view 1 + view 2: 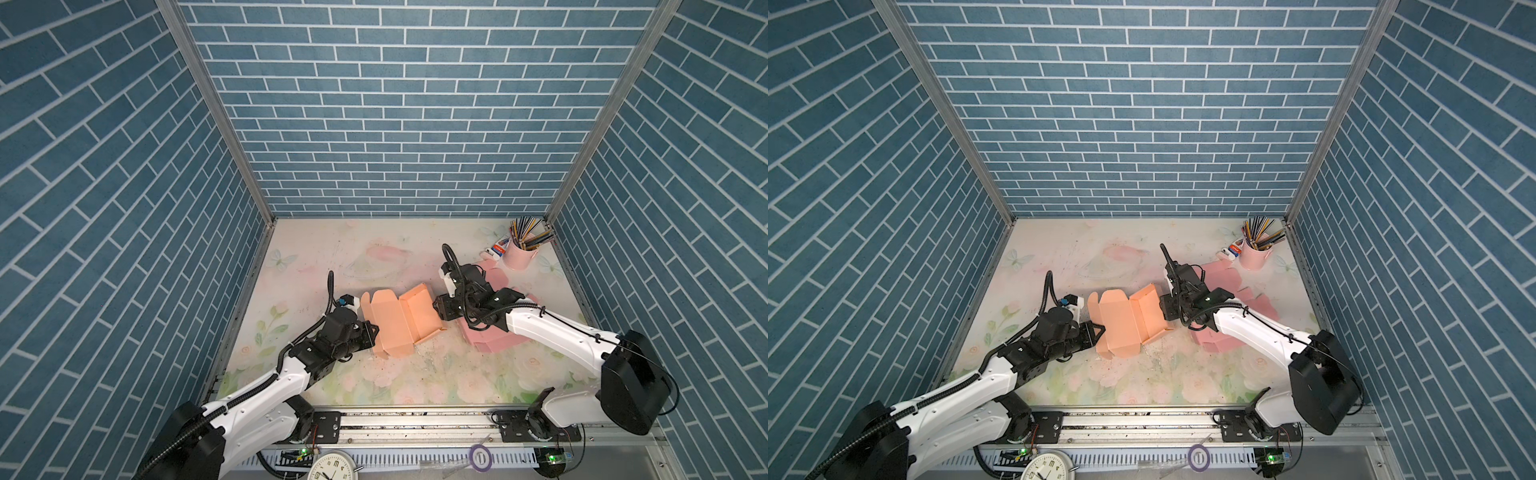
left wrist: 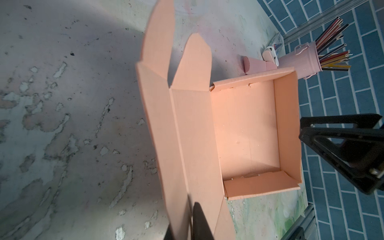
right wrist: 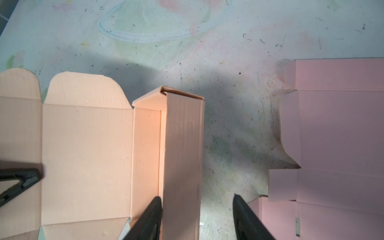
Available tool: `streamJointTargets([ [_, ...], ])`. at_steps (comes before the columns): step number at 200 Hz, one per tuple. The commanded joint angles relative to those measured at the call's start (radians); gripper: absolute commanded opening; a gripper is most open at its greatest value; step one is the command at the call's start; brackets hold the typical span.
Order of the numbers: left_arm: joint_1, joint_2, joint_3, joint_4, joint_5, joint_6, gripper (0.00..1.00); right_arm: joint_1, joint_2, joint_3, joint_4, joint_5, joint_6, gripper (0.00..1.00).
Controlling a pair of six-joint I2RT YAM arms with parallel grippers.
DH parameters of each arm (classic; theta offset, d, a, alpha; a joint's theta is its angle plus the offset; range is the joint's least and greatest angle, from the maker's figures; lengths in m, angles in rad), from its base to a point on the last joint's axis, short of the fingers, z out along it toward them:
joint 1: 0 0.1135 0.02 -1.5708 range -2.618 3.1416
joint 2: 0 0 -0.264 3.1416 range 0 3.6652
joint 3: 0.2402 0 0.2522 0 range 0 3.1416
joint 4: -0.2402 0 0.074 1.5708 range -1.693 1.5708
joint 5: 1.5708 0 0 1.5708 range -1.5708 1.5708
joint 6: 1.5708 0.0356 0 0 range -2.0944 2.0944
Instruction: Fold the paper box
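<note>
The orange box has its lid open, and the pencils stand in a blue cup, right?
Not quite. The cup holding the pencils is pink, not blue; both top views show it. The orange box does have its lid open.

**Blue Brick Booth, Flowered Tabletop**

Blue brick-patterned walls (image 1: 395, 124) close the booth at 9, 12 and 3 o'clock, joined by aluminium corner posts (image 1: 218, 112). The tabletop (image 1: 415, 374) wears a pale floral print, scuffed and speckled. A pink pencil cup (image 1: 519, 255) stands in the 1 o'clock corner. A metal rail (image 1: 415, 419) runs along 6 o'clock, with a white clock (image 1: 332, 467) and a purple tape roll (image 1: 480, 457) beside it.
</note>
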Motion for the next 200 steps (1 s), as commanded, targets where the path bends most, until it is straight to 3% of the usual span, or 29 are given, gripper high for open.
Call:
streamJointTargets([
  [1, -0.004, 0.009, 0.067, -0.04, -0.026, 0.059, 0.11, 0.012, -0.07, -0.023, -0.043, 0.009, 0.001, 0.56],
  [81, 0.034, 0.095, 0.303, -0.293, 0.015, 0.436, 0.08, 0.012, -0.297, -0.146, 0.097, -0.05, -0.088, 0.57],
  [156, 0.053, 0.17, 0.502, -0.474, 0.016, 0.641, 0.04, 0.013, -0.356, -0.188, 0.265, -0.184, -0.129, 0.57],
  [200, 0.054, 0.221, 0.573, -0.515, 0.028, 0.728, 0.04, 0.012, -0.362, -0.165, 0.339, -0.163, -0.188, 0.58],
])
